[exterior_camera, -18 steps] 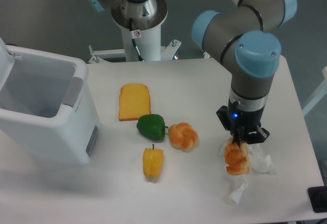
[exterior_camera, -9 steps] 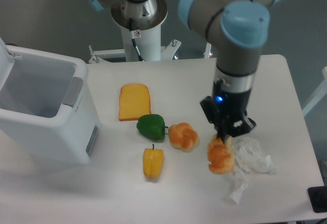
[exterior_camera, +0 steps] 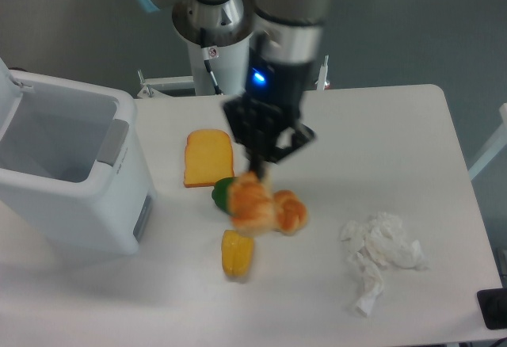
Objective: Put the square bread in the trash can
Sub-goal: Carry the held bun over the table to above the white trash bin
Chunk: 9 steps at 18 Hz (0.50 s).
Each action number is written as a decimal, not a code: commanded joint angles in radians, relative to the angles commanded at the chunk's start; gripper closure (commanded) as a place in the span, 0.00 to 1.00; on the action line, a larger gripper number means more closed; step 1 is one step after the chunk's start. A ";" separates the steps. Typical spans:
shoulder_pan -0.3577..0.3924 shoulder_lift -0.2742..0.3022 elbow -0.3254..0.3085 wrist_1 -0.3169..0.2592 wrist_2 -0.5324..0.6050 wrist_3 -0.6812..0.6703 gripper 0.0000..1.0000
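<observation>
My gripper [exterior_camera: 257, 171] is shut on the square bread [exterior_camera: 249, 202], a golden-orange roll that hangs in the air over the middle of the table, in front of the green pepper and the knotted bun. The frame is blurred by motion there. The trash can [exterior_camera: 67, 173] is a large white bin with a grey inside; it stands open at the left edge, well to the left of the gripper.
A flat toast slice [exterior_camera: 209, 157] lies behind the green pepper [exterior_camera: 222, 192]. A round knotted bun [exterior_camera: 290, 212] and a yellow pepper [exterior_camera: 237, 253] lie under and beside the held bread. Crumpled white paper [exterior_camera: 380, 256] lies at the right front. The robot base [exterior_camera: 214, 38] stands at the back.
The gripper has lifted the square bread off the crumpled paper at the right and carried it leftward and up, now over the peppers and the bun.
</observation>
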 joint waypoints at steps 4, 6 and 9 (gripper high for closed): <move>-0.121 0.057 -0.083 -0.002 0.001 -0.051 0.82; -0.172 0.081 -0.126 -0.002 0.002 -0.066 0.81; -0.236 0.085 -0.147 -0.002 0.003 -0.172 0.74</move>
